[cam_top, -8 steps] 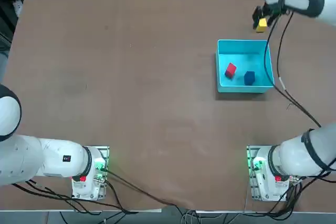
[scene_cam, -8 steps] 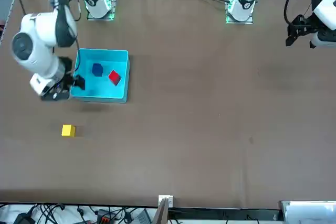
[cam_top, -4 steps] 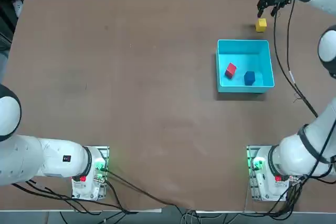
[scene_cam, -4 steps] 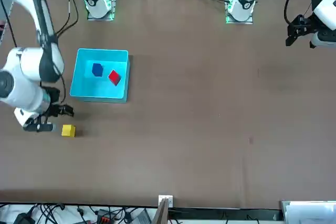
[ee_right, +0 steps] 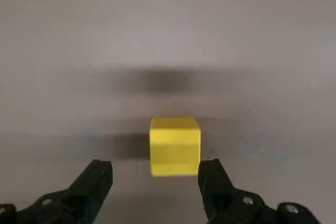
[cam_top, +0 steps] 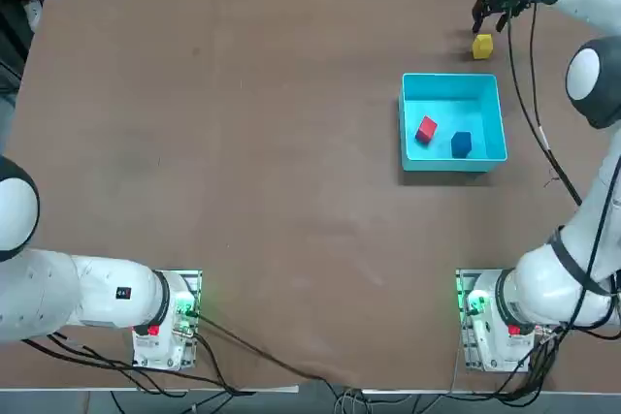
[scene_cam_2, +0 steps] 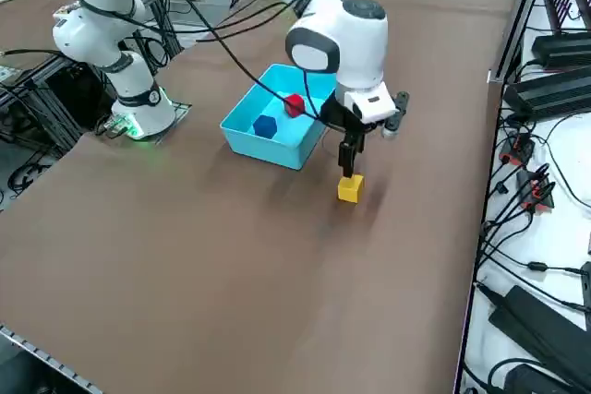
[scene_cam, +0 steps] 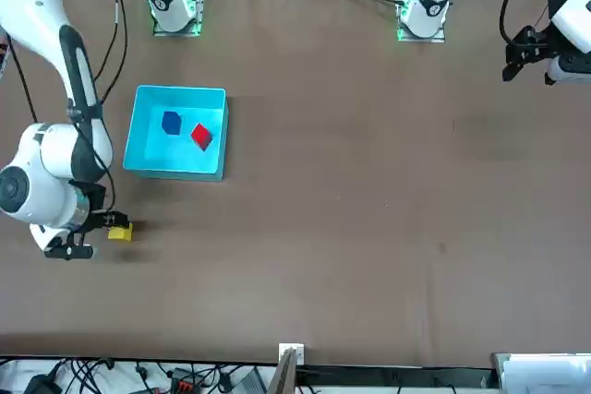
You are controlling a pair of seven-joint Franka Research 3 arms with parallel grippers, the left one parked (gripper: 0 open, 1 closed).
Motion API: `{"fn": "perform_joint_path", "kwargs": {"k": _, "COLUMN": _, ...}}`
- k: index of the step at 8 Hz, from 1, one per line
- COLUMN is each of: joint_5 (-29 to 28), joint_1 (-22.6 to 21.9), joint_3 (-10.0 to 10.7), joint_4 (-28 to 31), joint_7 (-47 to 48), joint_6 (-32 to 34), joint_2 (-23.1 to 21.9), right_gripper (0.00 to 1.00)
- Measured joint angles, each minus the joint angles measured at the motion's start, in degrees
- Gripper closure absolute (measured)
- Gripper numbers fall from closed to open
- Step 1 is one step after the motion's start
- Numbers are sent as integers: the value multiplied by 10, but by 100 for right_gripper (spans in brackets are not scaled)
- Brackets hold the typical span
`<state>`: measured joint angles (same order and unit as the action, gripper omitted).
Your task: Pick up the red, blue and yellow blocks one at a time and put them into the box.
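We judge the yellow block (ee_right: 175,146) light, rigid and smooth, best pinched across two flat opposite faces; it sits on the table (cam_top: 243,143) just outside the box (cam_top: 406,123); our right gripper (ee_right: 155,179) hangs spread wide above it, empty.

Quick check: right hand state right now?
Right hand: open, holding nothing, poised just above the yellow block on the table, outside the box.

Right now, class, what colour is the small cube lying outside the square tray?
Yellow: the small yellow cube, clearest in the right wrist view.
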<state>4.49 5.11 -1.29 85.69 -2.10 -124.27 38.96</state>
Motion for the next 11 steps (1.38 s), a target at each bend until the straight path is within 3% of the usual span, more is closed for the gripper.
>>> {"fn": "perform_joint_path", "kwargs": {"k": 6, "joint_5": 2, "joint_1": 15, "joint_3": 0, "joint_4": -6, "joint_7": -24, "joint_6": -60, "joint_2": 43, "right_gripper": 0}}
{"fn": "perform_joint_path", "kwargs": {"k": 8, "joint_5": 3, "joint_1": 16, "joint_3": 0, "joint_4": -6, "joint_7": -24, "joint_6": -69, "joint_2": 53, "right_gripper": 10}}
{"fn": "perform_joint_path", "kwargs": {"k": 10, "joint_5": 2, "joint_1": 16, "joint_3": -1, "joint_4": -7, "joint_7": -24, "joint_6": -71, "joint_2": 57, "right_gripper": 30}}
{"fn": "perform_joint_path", "kwargs": {"k": 11, "joint_5": 3, "joint_1": 16, "joint_3": -1, "joint_4": -7, "joint_7": -24, "joint_6": -71, "joint_2": 58, "right_gripper": 30}}
